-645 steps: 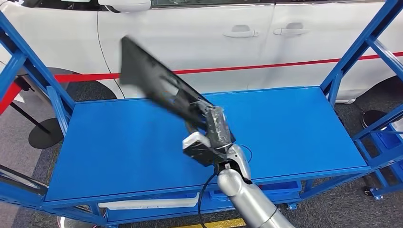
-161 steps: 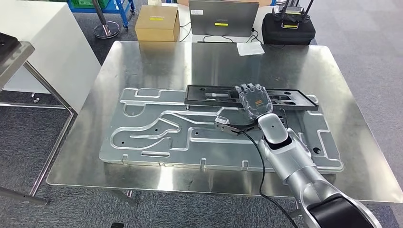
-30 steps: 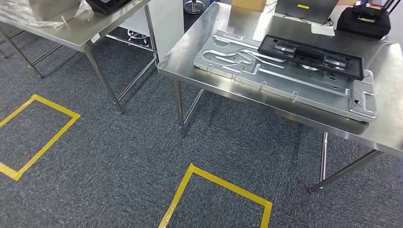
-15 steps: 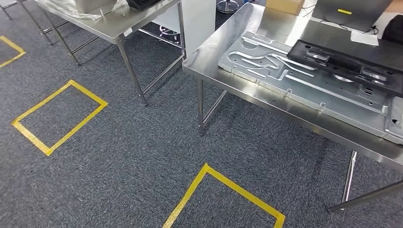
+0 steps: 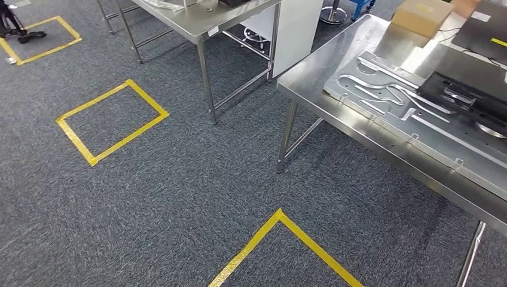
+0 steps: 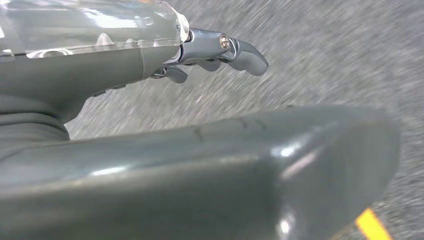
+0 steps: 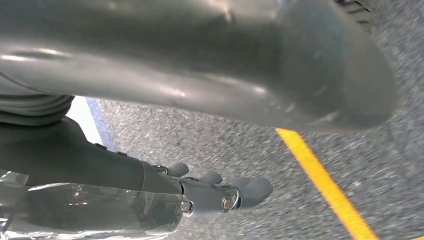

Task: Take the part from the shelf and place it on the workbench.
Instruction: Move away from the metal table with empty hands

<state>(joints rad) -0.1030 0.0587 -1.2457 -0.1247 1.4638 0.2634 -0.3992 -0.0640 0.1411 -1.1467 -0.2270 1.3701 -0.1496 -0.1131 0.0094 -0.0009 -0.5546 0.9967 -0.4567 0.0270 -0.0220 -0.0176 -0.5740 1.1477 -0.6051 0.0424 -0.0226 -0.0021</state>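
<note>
The black part (image 5: 472, 98) lies flat on the workbench (image 5: 311, 84); each robot hand (image 6: 220, 50) (image 7: 220, 192) hangs empty, fingers apart.

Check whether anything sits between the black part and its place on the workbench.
Nothing visible does. The black part already lies on the grooved metal plate on the workbench. Both hands hang over the carpet, the left hand and the right hand each holding nothing.
</note>
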